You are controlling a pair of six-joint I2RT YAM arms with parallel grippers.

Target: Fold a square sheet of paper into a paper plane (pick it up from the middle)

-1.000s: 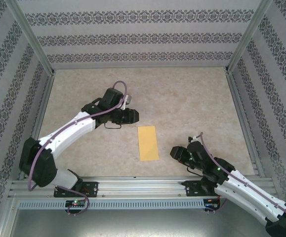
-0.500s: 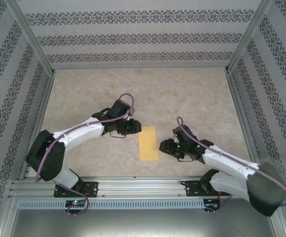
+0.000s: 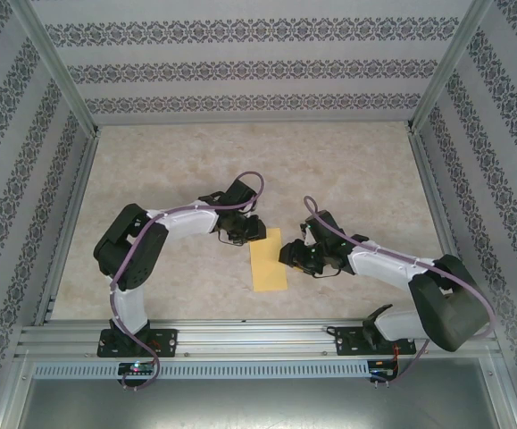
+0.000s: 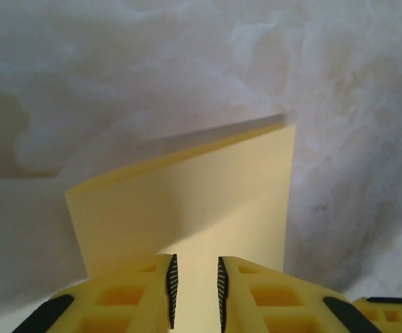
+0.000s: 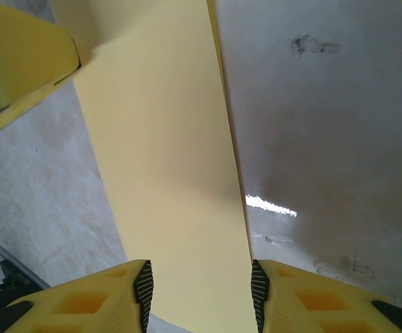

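The square sheet of paper (image 3: 268, 260) lies on the table folded in half, a narrow yellow-orange rectangle. My left gripper (image 3: 252, 230) is low over its far left corner. In the left wrist view its jaws (image 4: 195, 269) stand a narrow gap apart, with the paper (image 4: 207, 194) under and ahead of them and nothing pinched. My right gripper (image 3: 291, 257) is at the paper's right edge. Its jaws (image 5: 201, 274) are part open, astride the strip of paper (image 5: 160, 139). A left fingertip (image 5: 20, 55) shows at the strip's far end.
The beige marbled tabletop (image 3: 329, 170) is walled by patterned panels with aluminium posts (image 3: 57, 67). A metal rail (image 3: 240, 338) carrying both arm bases runs along the near edge. Bare table lies behind and to both sides of the paper.
Both arms have swung inward and come down to the paper, the left from the far left, the right from the near right. The left jaws have narrowed. The paper has not moved.
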